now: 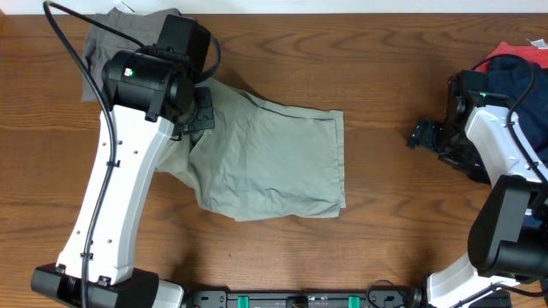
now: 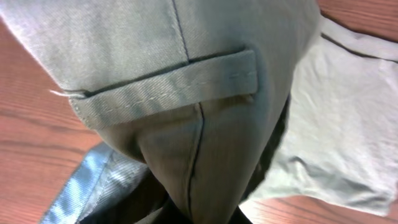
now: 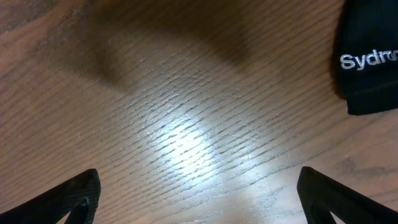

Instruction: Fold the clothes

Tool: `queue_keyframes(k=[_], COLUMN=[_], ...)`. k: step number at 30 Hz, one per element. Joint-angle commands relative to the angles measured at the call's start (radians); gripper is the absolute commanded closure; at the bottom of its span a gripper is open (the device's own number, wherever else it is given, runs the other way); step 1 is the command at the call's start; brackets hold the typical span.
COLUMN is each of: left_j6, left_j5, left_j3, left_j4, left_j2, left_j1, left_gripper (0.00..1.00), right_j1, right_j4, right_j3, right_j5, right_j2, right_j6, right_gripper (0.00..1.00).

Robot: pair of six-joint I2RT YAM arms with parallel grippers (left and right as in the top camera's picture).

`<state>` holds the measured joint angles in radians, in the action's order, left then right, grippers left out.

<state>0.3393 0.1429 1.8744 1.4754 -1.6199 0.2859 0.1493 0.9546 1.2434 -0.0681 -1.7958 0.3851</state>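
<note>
The left gripper [image 1: 199, 115] is closed tight on the trousers [image 1: 274, 158], pinching a gather of the pale grey-green cloth near the waistband. In the left wrist view the cloth rises from the pinch and fills almost the whole picture. A belt loop [image 2: 168, 90] lies across it just beyond the jaws, and a seam runs down into the grip. The fingers themselves are hidden under the fabric.

From that gripper the rest of the trousers spreads flat on the table [image 1: 385, 51] towards the right arm, ending in a straight hemmed edge. A separate grey garment lies folded on the far side of the left arm, partly hidden by it.

The right gripper [image 1: 421, 135] stands wide open with nothing between its fingers [image 3: 74, 196], low over bare wood. It is well apart from the trousers, with a strip of table between them. A black garment [image 3: 370, 68] with white lettering lies just ahead of it and to its right, not touching the jaws. A pile of clothes [image 1: 514, 64], navy and red, sits behind that arm.
</note>
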Motion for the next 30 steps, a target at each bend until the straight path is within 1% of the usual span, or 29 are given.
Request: queue_keyframes(k=[1, 8, 14, 17, 21, 27, 30], left_j6=[-0.012, 0.03, 0.034, 0.076, 0.087, 0.16, 0.167], left_j5=[-0.047, -0.054, -0.095, -0.098, -0.106, -0.111, -0.172], left_j3=[0.02, -0.006, -0.006, -0.006, -0.007, -0.007, -0.007], left_j4=[-0.003, -0.062, -0.142, -0.159, -0.176, -0.212, -0.249], left_j2=[-0.026, -0.141, -0.205, -0.227, -0.268, -0.35, -0.403], left_j1=[0.021, 0.13, 0.22, 0.253, 0.298, 0.373, 0.414], left_gripper=[0.94, 0.94, 0.94, 0.94, 0.94, 0.94, 0.94], right_j1=[0.003, 0.003, 0.003, 0.003, 0.003, 0.003, 0.003], right_j4=[-0.001, -0.001, -0.001, -0.001, -0.001, -0.001, -0.001], right_j3=[0.01, 0.01, 0.01, 0.01, 0.01, 0.01, 0.01], right_j5=[-0.01, -0.01, -0.01, -0.01, -0.01, -0.01, -0.01], right_j2=[0.019, 0.019, 0.019, 0.019, 0.019, 0.019, 0.019], right_j6=[0.0, 0.0, 0.0, 0.0, 0.0, 0.0, 0.0], right_gripper=[0.01, 0.01, 0.01, 0.01, 0.01, 0.01, 0.01])
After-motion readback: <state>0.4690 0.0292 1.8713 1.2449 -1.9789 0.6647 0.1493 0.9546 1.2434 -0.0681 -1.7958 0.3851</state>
